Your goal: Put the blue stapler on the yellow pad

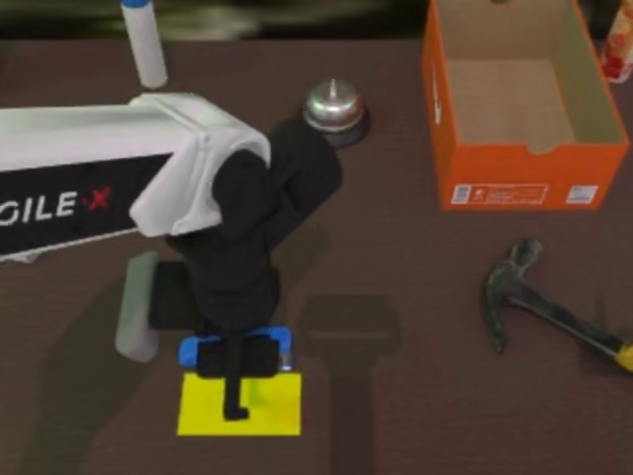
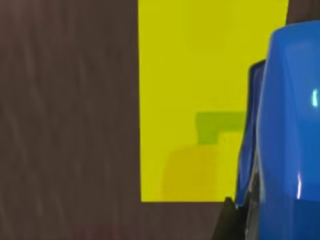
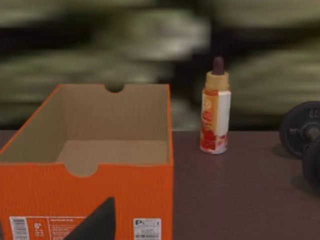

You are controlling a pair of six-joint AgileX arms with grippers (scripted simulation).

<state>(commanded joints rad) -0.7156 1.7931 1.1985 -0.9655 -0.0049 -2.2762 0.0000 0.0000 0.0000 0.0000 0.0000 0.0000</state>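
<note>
The left gripper (image 1: 235,368) has its jaws closed on the small bright blue stapler (image 1: 235,349), held over the far edge of the flat yellow pad (image 1: 240,404). If released here, the stapler could land half on the dark desk (image 1: 415,327), because it overhangs that edge.

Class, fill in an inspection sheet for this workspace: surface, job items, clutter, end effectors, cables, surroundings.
Surface: dark brown table.
Job items: bright blue stapler at the far edge of the flat yellow pad.
Clutter: silver bell, orange cardboard box, black hammer, grey-and-black object, white-and-blue cylinder, bottle, dumbbell.
End effectors: left end effector over the stapler; right not in top view.
Cables: nothing seen.
Surroundings: blurred backdrop.
</note>
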